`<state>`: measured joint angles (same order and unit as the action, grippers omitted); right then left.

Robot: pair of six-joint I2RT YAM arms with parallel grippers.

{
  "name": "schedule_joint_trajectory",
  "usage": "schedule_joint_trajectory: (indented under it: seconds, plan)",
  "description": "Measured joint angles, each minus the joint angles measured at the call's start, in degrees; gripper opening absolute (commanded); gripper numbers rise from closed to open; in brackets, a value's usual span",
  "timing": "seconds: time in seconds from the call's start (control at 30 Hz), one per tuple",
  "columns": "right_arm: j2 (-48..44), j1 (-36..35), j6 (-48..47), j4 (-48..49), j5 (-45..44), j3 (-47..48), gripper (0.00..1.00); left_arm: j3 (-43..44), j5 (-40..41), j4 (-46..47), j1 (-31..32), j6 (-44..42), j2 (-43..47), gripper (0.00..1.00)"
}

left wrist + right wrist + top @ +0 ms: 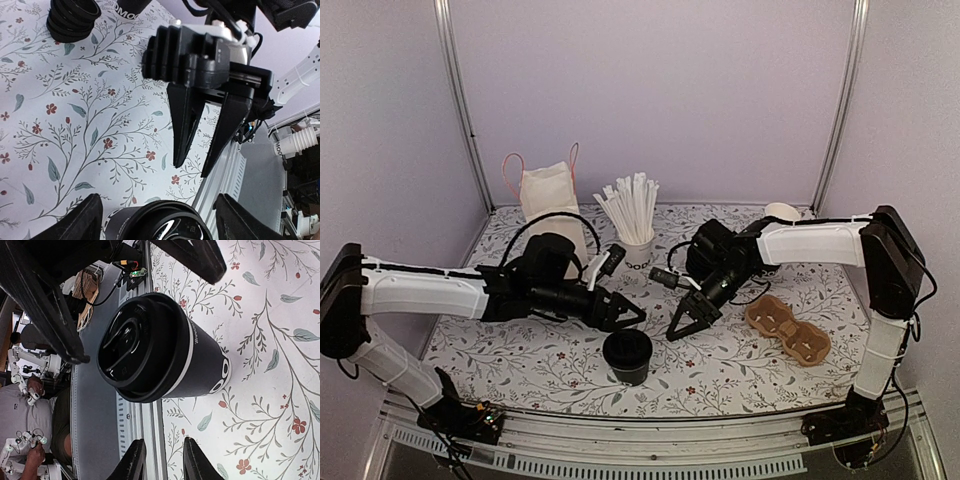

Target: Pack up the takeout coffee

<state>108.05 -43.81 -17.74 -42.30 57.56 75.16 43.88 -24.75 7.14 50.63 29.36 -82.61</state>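
Our left pincer (632, 318) is spread wide, its fingers (87, 220) standing well apart. The coffee (628, 355) stands upright just below their tips, lid on, in line with the gap between them. Neither finger touches it.

Our right pincer (687, 325) faces the left one from just across the coffee. Its jaws are parted too and pinch nothing. Its tips point down toward the bench (740, 370), close to the coffee but apart from it.

Behind both pincers, toward the back wall, we see a white cup of straws (638, 255). In the left wrist view a stack of black cups (72, 20) sits just beside that cup, past the right pincer. Further back on the left pincer's side, a white bag (550, 190) with pink handles stands on the bench.

On the right pincer's outer side, a brown carrier (787, 330) lies flat on the bench, near but not touching. Well behind the right pincer, in the back corner, sits a small white cup (782, 211).
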Motion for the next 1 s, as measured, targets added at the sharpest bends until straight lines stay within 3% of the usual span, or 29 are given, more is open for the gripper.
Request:
schedule_joint_trajectory:
  seconds: [0.17,0.33,0.47,0.6,1.0]
  plan:
    - [0.0,0.0,0.4,0.1,0.0,0.1,0.28,0.2,6.6,-5.2,0.4,3.9,5.7,0.77]
    - [0.4,0.0,1.0,0.1,0.8,0.4,0.28,-6.6,16.9,-9.3,2.8,16.6,20.0,0.71]
    - [2.2,0.0,1.7,-0.1,1.9,2.3,0.42,-14.9,21.1,-9.1,8.9,27.8,27.8,0.71]
    - [4.2,-0.1,2.5,-0.4,2.8,4.7,0.54,-17.8,23.4,-8.9,13.6,34.1,26.2,0.71]
    - [6.5,-2.7,3.2,-1.3,3.0,7.3,0.48,-17.9,25.5,-1.6,15.2,39.3,20.1,0.61]
